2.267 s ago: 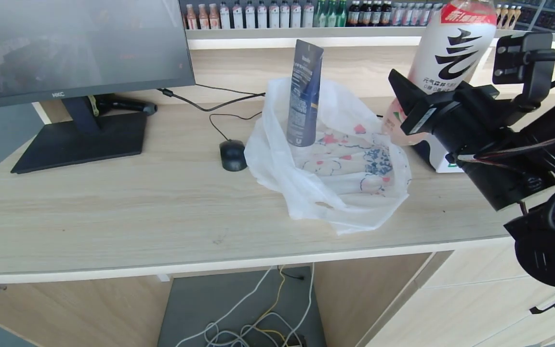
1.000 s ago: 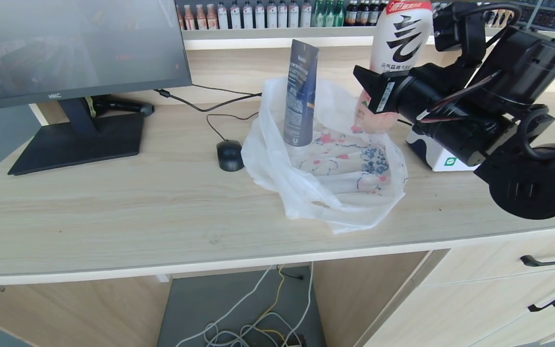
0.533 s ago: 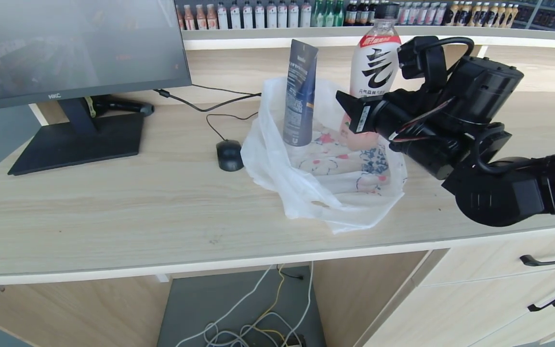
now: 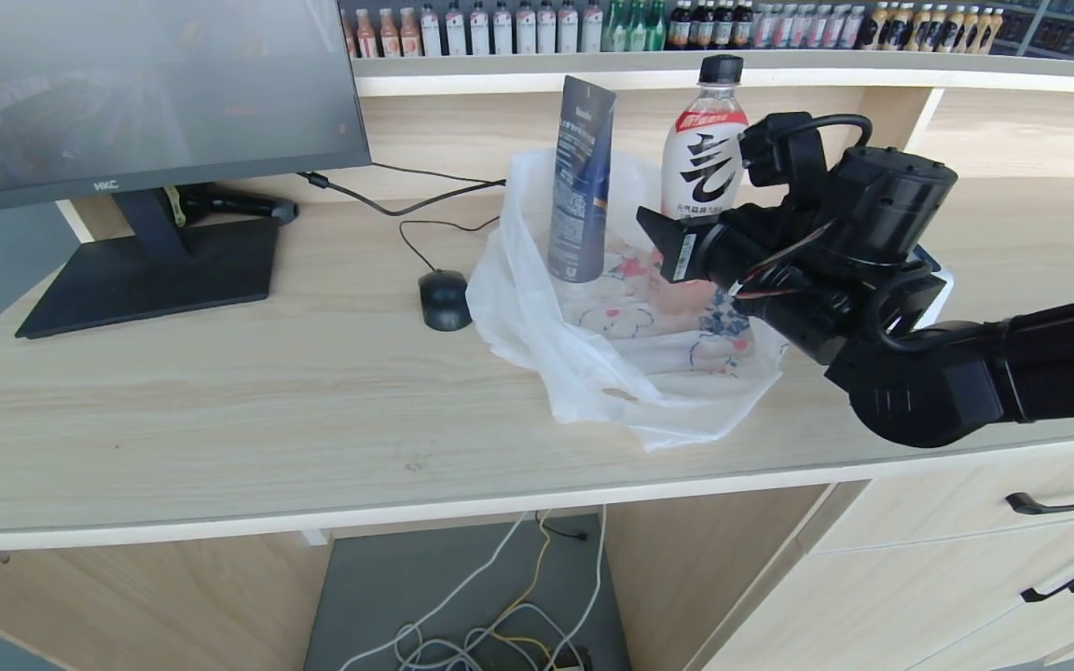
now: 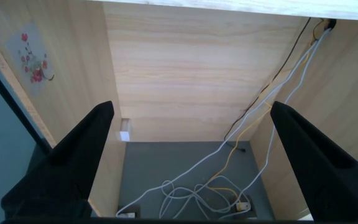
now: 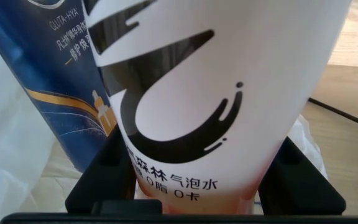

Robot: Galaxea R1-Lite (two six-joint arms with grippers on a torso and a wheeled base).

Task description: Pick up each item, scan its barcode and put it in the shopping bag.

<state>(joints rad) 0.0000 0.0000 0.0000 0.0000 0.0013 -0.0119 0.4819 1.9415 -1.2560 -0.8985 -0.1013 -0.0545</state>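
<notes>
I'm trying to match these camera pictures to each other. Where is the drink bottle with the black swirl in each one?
Head view: bottle upright, right of centre, in the right gripper, at the shopping bag.
Left wrist view: faces floor cables, away from the bottle.
Right wrist view: bottle close up, centre.
Shared landmark: the blue tube beside it.

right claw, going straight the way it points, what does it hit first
Probably the blue tube standing in the shopping bag, just beyond the drink bottle the right claw grips; depth between them is unclear.
</notes>
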